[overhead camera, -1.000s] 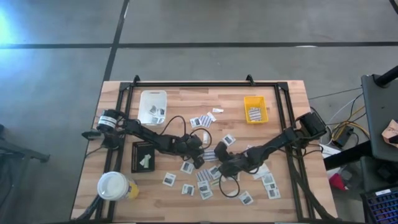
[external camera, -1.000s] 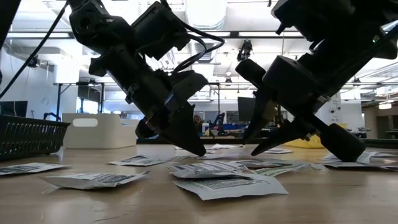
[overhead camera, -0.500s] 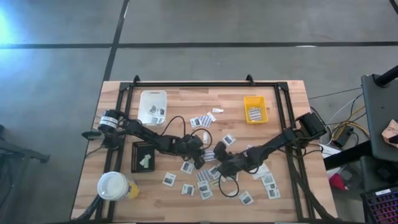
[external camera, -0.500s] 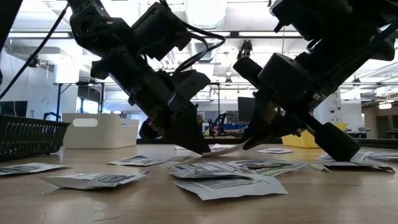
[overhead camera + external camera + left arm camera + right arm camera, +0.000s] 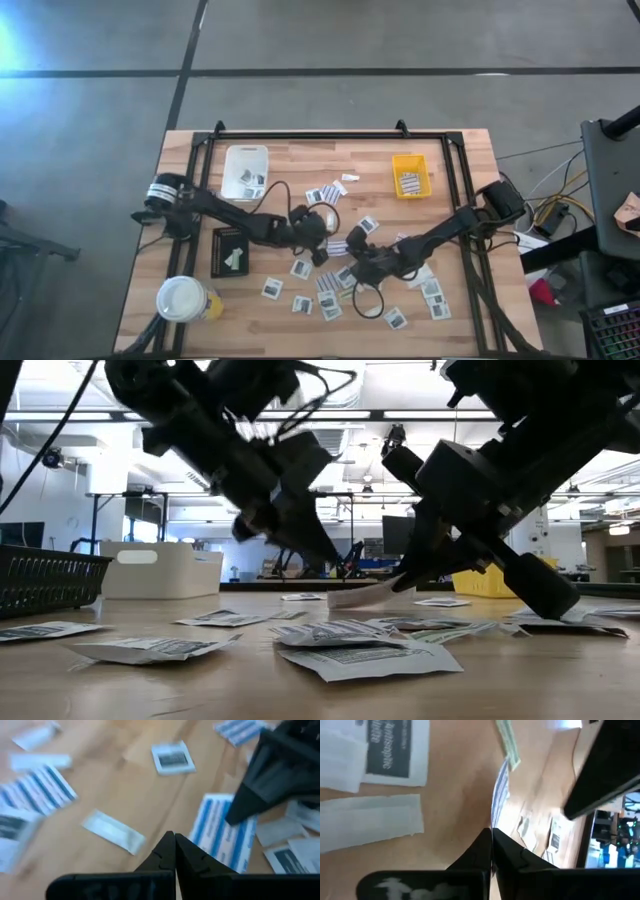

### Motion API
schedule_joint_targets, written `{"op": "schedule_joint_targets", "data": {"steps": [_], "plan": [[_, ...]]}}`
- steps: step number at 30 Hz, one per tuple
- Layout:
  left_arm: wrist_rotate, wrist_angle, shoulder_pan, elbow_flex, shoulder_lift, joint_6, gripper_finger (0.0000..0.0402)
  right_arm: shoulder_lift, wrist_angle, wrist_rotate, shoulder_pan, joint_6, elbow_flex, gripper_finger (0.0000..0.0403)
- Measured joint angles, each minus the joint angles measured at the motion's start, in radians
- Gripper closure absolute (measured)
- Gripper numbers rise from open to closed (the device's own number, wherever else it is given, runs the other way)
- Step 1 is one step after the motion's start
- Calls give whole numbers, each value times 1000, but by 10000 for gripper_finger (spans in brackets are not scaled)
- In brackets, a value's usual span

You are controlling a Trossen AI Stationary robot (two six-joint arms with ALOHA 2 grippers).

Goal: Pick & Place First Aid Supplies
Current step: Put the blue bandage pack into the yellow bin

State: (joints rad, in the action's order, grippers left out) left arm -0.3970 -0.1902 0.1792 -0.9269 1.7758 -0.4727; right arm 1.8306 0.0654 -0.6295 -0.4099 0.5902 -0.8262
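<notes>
Many small white packets (image 5: 330, 300) with grey print lie scattered over the wooden table. My right gripper (image 5: 352, 262) is near the table's middle, shut on a blue-striped strip packet (image 5: 360, 596), which also shows in the left wrist view (image 5: 222, 832). My left gripper (image 5: 319, 246) hangs just left of it, shut and empty, its tip (image 5: 335, 563) above the table. A plain white packet (image 5: 112, 831) lies flat under the left gripper (image 5: 175, 845). My right gripper (image 5: 491, 837) pinches the striped packet by one edge (image 5: 495, 817) between its two fingers. It comes slanting down from the table's right side. The packet juts out beyond the fingertips toward the left gripper. It is lifted off the table and sags a little at its free end (image 5: 335, 601).
A white tray (image 5: 245, 170) and a yellow tray (image 5: 410, 175) stand near the far edge. A black tray (image 5: 232, 250) and a white-topped yellow cup (image 5: 182, 298) are at the left. Loose packets (image 5: 365, 658) crowd the near middle. A black frame (image 5: 330, 137) rims the table.
My right gripper has shut on the striped packet and raised it off the table. My left gripper, whose tip was down at the table beside that packet, has risen and moved slightly toward the far edge.
</notes>
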Motion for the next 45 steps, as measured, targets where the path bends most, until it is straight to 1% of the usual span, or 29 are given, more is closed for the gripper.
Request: {"op": "schedule_joint_targets", "data": {"steps": [5, 11, 14, 16, 21, 27, 30, 33, 38, 42, 45], "plan": [[-49, 76, 18, 0, -64, 36, 401, -25, -33, -51, -2, -101, 0, 394], [-142, 193, 52, -1, -116, 44, 401, -77, -98, -55, -3, -231, 0, 394], [-167, 229, 71, -1, -127, 44, 401, -118, -136, -60, -3, -295, -1, 394], [-171, 232, 80, -2, -127, 43, 401, -152, -173, -65, -3, -332, -1, 394], [-173, 247, 98, -2, -127, 27, 401, -251, -286, -118, -1, -444, -1, 394], [-173, 253, 110, -2, -127, 26, 401, -378, -482, -241, 14, -642, -2, 394], [-173, 252, 112, -2, -127, 25, 401, -434, -558, -286, 29, -750, 0, 394], [-173, 253, 112, -2, -127, 25, 401, -479, -612, -336, 49, -824, 3, 394], [-173, 253, 112, -2, -127, 25, 401, -525, -682, -400, 100, -916, 12, 394], [-173, 254, 112, -2, -127, 24, 401, -536, -730, -419, 164, -992, 15, 394], [-173, 254, 112, -2, -127, 23, 401, -532, -746, -421, 220, -1011, 19, 394]]}}
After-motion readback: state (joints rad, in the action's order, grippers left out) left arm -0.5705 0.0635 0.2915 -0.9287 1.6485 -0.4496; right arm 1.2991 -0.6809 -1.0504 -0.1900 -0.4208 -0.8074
